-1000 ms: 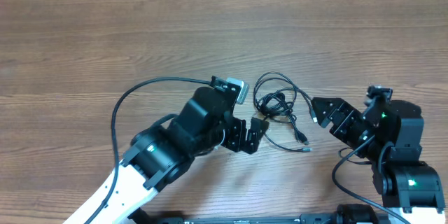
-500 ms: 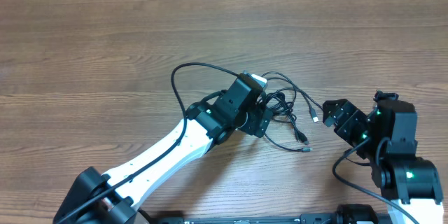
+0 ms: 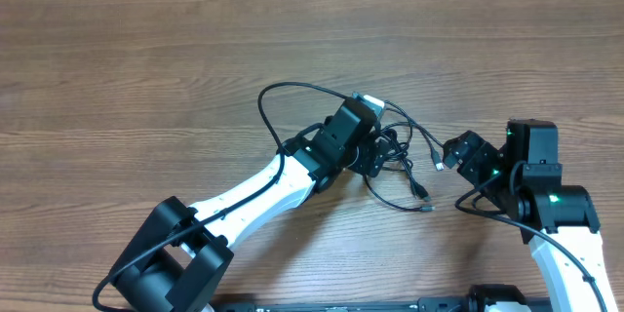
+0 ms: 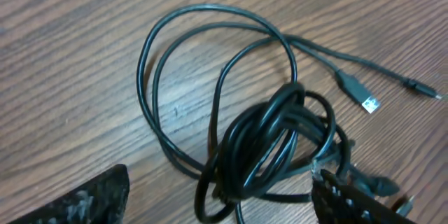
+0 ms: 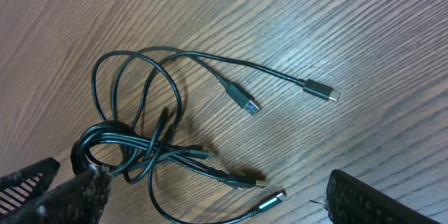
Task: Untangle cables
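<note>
Grasp step: left hand wide astride the knotted cables; right hand wide, beside them. Next: pinch, pull apart.

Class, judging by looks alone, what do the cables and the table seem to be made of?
Cables: likely rubber or plastic sheathing, smooth glossy black, bending in soft loops. Plug tips: apparently metal, silvery. Table: wood or wood-look laminate, brown grain lines.
</note>
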